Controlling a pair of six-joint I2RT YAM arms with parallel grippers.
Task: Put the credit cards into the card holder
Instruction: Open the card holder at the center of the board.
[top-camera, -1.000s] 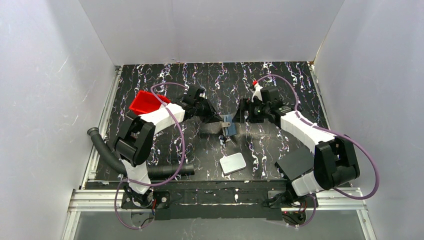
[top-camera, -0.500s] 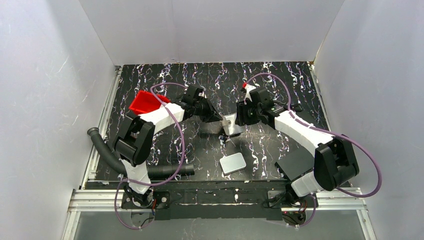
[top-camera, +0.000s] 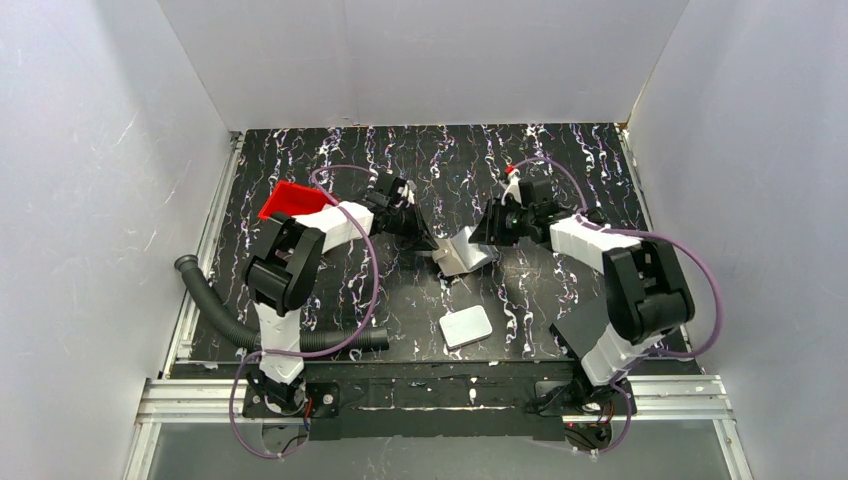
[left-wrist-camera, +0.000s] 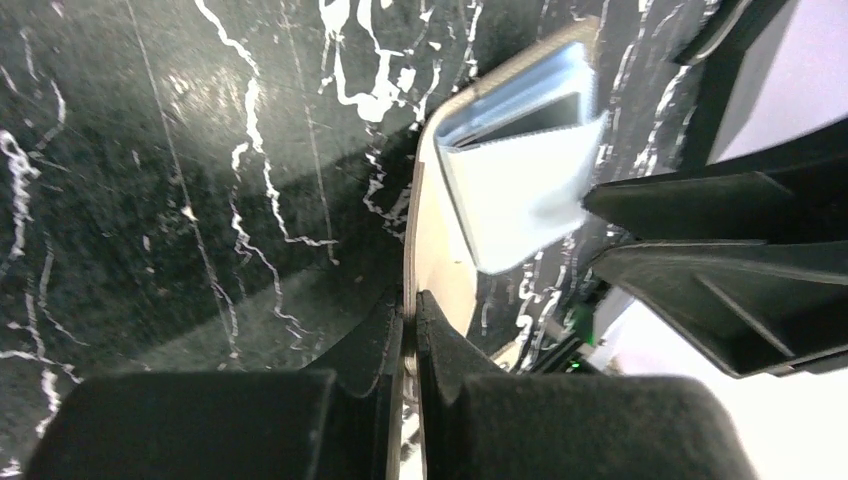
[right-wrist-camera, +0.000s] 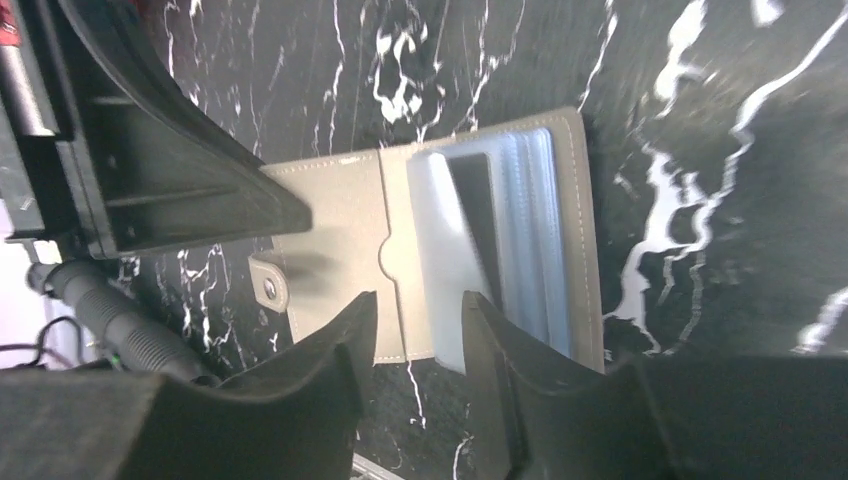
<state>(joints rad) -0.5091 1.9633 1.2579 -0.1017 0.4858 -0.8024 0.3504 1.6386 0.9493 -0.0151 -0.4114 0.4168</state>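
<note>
The left end effector (left-wrist-camera: 408, 305) is shut tight on the edge of the card holder (right-wrist-camera: 330, 220) and holds it open. The holder's clear pocket is lifted open, just ahead of the left end effector. The right end effector (right-wrist-camera: 418, 305) is half open. Its tips are right at the holder's near edge and grip nothing that shows. A white slab (top-camera: 466, 327) lies on the worktop (top-camera: 560, 160), well back from both, toward the arm bases.

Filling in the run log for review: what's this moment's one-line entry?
left gripper: shut on card holder edge | right gripper: open, at holder's sleeve edge | holder: spread open, sleeves showing
</note>
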